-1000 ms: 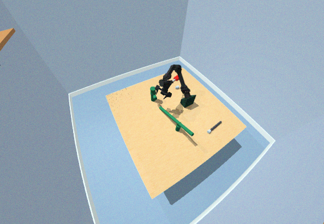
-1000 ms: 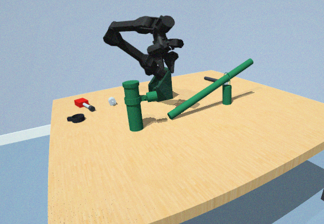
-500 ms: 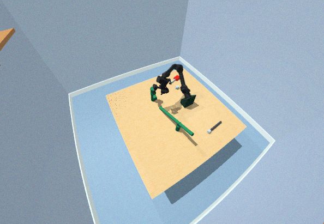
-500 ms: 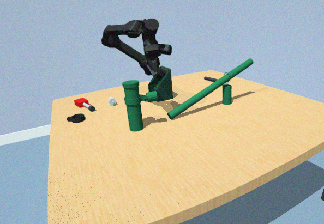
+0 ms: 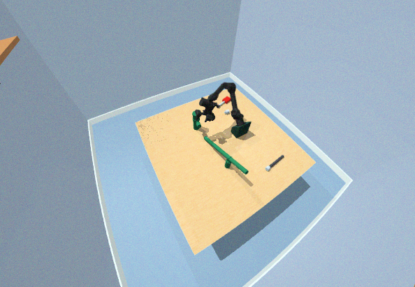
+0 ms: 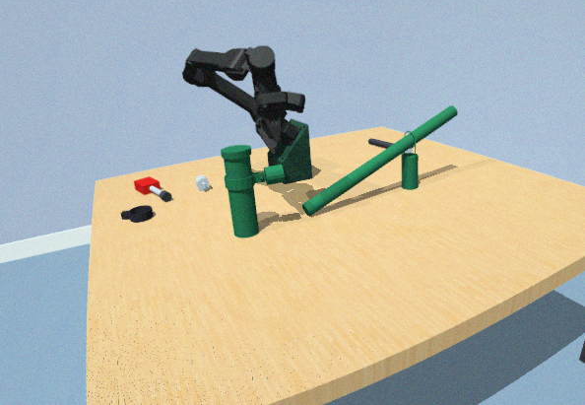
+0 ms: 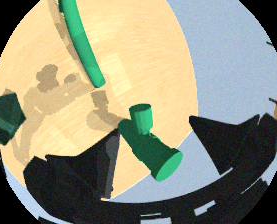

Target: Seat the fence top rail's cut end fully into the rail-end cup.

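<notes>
Hand (image 5: 203,116) (image 6: 274,138) (image 7: 156,155) open, nothing in it. Rail (image 5: 223,153) (image 6: 379,164) (image 7: 82,45) slants through the loop, low end on or near the desk (image 5: 181,171) (image 6: 295,281) (image 7: 139,55) (cup (image 5: 197,126) (image 6: 275,173) (image 7: 141,119) still unfilled).

Shows plain green on the rail (image 5: 218,148) (image 6: 374,168) (image 7: 81,42), big post (image 5: 196,122) (image 6: 242,212) (image 7: 150,156), rail-end cup (image 6: 274,174) (image 7: 141,117) and short post (image 6: 410,172). Reads darker green on the arm's base (image 5: 241,130) (image 6: 302,155) (image 7: 6,117), black on the gripper (image 5: 203,116) (image 6: 281,128) (image 7: 155,125). Presents pale tan with fine grain, dark specks near one corner, on the table (image 5: 175,171) (image 6: 295,286) (image 7: 154,50). Displays red on the block (image 5: 226,99) (image 6: 147,185), black on the ring-shaped piece (image 6: 142,220), grey-blue on the walls (image 5: 157,45) (image 6: 98,64).
</notes>
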`<action>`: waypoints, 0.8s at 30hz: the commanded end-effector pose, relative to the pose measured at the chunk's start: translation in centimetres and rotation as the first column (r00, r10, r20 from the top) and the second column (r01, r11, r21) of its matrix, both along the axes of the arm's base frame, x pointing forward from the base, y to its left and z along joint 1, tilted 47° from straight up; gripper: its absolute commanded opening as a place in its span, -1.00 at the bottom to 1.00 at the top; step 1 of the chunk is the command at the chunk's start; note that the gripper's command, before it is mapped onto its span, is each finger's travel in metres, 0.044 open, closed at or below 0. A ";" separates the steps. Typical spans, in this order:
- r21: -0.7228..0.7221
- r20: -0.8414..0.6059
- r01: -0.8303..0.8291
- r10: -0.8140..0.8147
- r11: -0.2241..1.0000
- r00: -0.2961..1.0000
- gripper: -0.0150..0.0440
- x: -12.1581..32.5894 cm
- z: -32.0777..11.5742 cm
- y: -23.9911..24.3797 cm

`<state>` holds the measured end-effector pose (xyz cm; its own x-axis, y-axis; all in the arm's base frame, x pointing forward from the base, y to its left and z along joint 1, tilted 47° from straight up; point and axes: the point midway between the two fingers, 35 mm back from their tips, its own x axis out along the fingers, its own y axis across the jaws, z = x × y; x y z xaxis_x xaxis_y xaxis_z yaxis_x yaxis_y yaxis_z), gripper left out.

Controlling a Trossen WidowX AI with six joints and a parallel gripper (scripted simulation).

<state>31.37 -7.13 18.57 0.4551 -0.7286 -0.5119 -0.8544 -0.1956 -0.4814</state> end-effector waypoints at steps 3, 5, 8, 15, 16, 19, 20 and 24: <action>-0.006 -0.008 -0.006 0.006 1.000 1.000 1.00 -0.5 -2.0 -2.1; -0.006 -0.008 -0.006 0.006 1.000 1.000 1.00 -0.5 -2.0 -2.2; -0.005 -0.008 -0.006 0.006 1.000 1.000 1.00 -0.3 -2.1 -2.3; -0.003 -0.008 -0.005 0.005 1.000 1.000 1.00 0.3 -2.7 -3.0; -0.003 -0.008 -0.005 0.005 1.000 1.000 1.00 0.4 -2.8 -3.1; -0.003 -0.008 -0.005 0.005 1.000 1.000 1.00 0.6 -3.0 -3.5; -0.002 -0.008 -0.005 0.005 1.000 1.000 1.00 0.7 -3.1 -3.6; -0.002 -0.008 -0.005 0.005 1.000 1.000 1.00 1.0 -3.4 -4.0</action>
